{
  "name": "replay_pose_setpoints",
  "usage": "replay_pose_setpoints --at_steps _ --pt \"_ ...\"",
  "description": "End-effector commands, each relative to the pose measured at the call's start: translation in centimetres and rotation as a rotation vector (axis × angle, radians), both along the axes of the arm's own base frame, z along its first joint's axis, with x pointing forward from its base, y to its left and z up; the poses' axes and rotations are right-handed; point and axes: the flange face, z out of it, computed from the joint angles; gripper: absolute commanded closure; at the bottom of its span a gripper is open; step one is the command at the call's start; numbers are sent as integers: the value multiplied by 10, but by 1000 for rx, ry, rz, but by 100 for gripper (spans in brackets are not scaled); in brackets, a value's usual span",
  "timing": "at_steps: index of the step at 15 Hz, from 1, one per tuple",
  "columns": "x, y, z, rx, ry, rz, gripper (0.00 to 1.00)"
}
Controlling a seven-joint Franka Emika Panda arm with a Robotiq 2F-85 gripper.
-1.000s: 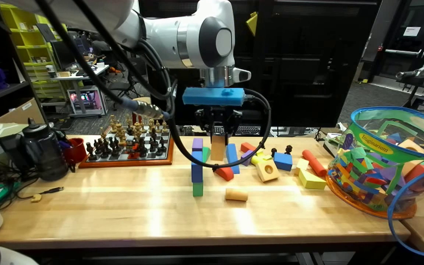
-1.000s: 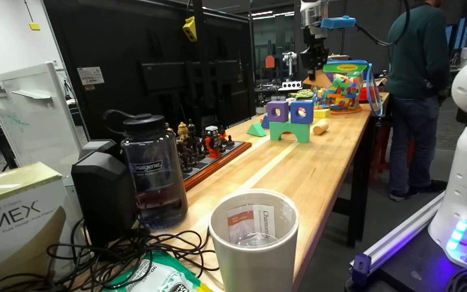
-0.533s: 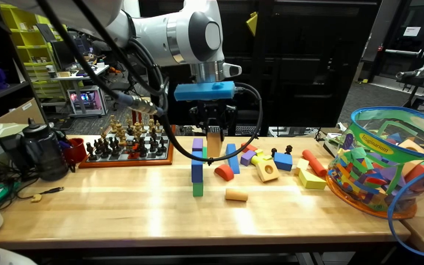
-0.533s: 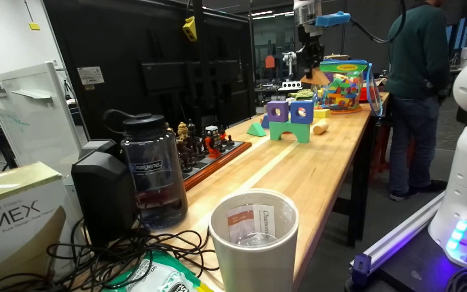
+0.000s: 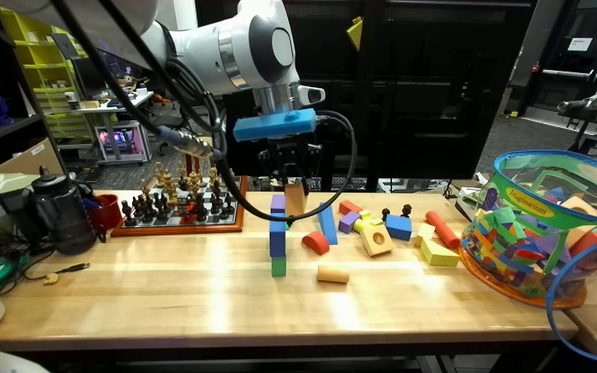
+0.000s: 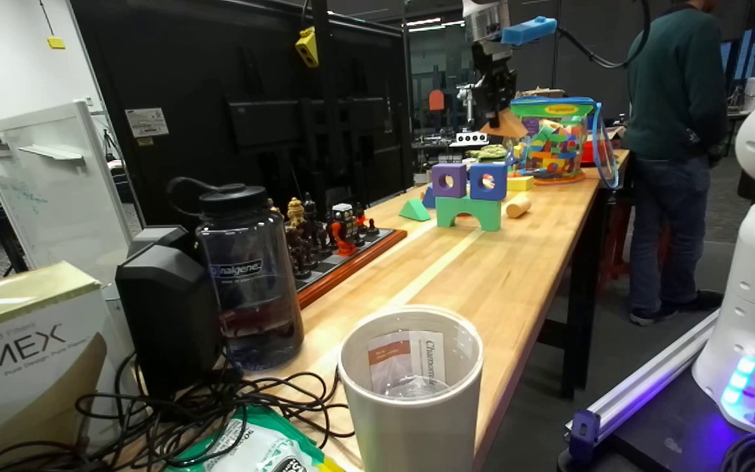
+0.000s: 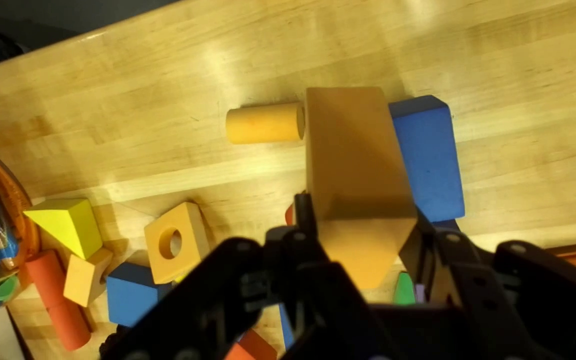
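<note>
The gripper (image 7: 360, 215) grasps a tan wedge (image 7: 355, 155), its black fingers (image 7: 304, 212) clenched on opposite ends of the block. Held aloft over the table (image 5: 174, 290), the wedge is a smooth, matt triangular prism: in an exterior view a triangular end shows below the gripper, broad side down; in the wrist view two flat faces slope away from a straight ridge. The gripper leans slightly.

Apart from the wedge stands a stack, visible in both exterior views. A green arch (image 6: 469, 205) with a rounded cut-out bears a purple block (image 6: 460, 190) and a blue block (image 6: 499, 193), side by side, each square-faced and pierced by a round hole.

Near the stack a plain tan cylinder (image 5: 332, 273) lies on its side, with a red half-round (image 5: 316, 242) also close by. Farther off lie a bored tan block (image 7: 186, 240), a yellow wedge (image 5: 439, 254) and a long red cylinder (image 5: 442, 229).

The table is of varnished wood, striped in grain and glossy with reflections. At its edges: a see-through plastic tub (image 5: 531, 204) of blocks, banded in green; a wood-framed chessboard (image 5: 176, 228); a smoky, translucent bottle (image 6: 246, 288); and a smooth, pale cup (image 6: 413, 432).
</note>
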Motion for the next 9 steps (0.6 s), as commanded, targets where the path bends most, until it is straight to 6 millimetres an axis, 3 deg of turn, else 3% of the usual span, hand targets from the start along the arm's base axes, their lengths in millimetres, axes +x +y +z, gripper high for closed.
replay_pose_setpoints --at_steps 1,9 --pt "-1 14 4 -43 5 6 84" --pt "8 32 3 -74 21 46 84"
